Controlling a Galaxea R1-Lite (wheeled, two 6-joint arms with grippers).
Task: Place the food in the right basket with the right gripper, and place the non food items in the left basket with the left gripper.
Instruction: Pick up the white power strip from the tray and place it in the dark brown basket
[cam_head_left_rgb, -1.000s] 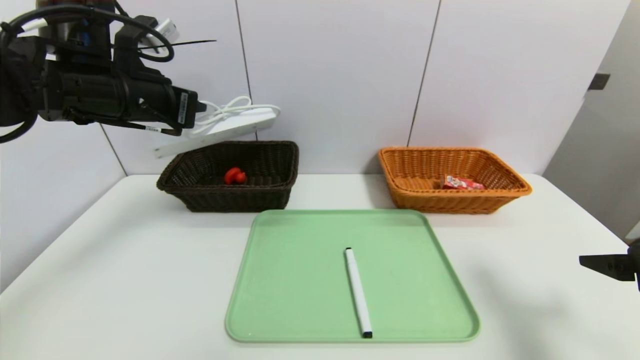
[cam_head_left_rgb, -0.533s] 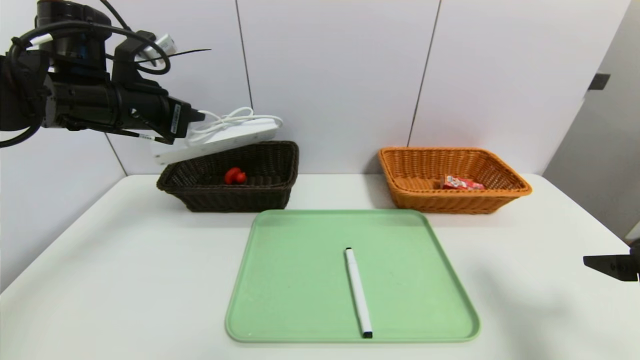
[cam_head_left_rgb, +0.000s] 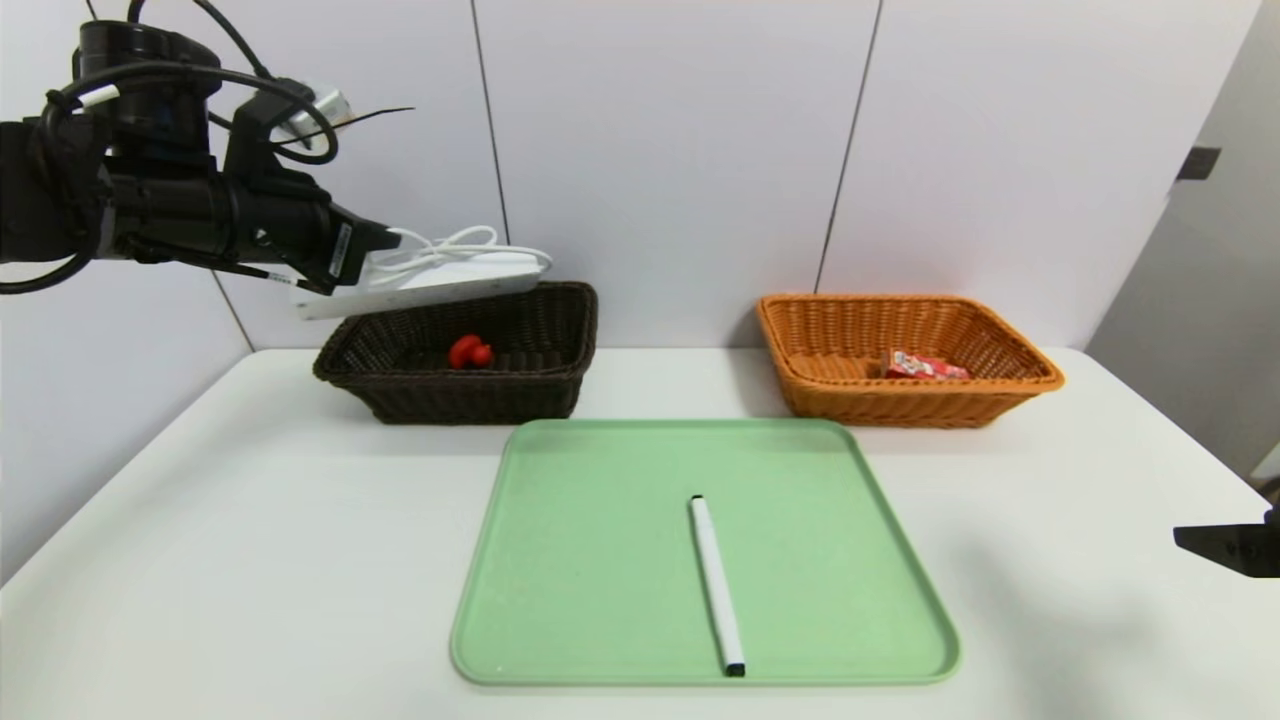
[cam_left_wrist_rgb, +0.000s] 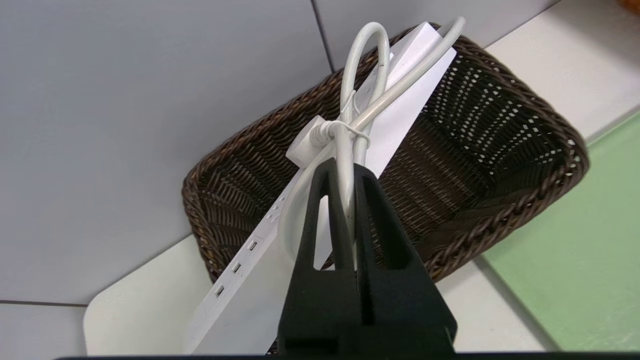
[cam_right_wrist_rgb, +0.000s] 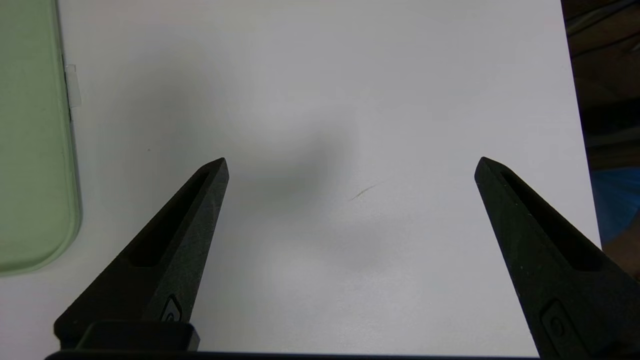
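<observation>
My left gripper (cam_head_left_rgb: 375, 245) (cam_left_wrist_rgb: 344, 167) is shut on the coiled cord of the white power strip (cam_head_left_rgb: 440, 285) (cam_left_wrist_rgb: 400, 105), which hangs tilted just above the dark brown left basket (cam_head_left_rgb: 530, 390) (cam_left_wrist_rgb: 505, 220). A slim white marker (cam_head_left_rgb: 715, 583) with a black tip lies on the green tray (cam_head_left_rgb: 560, 560). The red snack pouch (cam_head_left_rgb: 922, 366) lies inside the orange-tan right basket (cam_head_left_rgb: 900, 405). My right gripper (cam_right_wrist_rgb: 350, 165) (cam_head_left_rgb: 1230, 548) hangs open over bare table at the right edge, nothing between its fingers.
A small red object (cam_head_left_rgb: 469, 351) lies in the dark basket. Both baskets stand at the back against the white wall. The green tray's edge (cam_right_wrist_rgb: 30, 150) shows in the right wrist view. The table's right edge (cam_right_wrist_rgb: 580, 150) is close to the right gripper.
The left arm has drawn back leftward and lowered the power strip, which now hangs flatter, close over the dark basket's rim. The right gripper has slid slightly lower and further out of view.
</observation>
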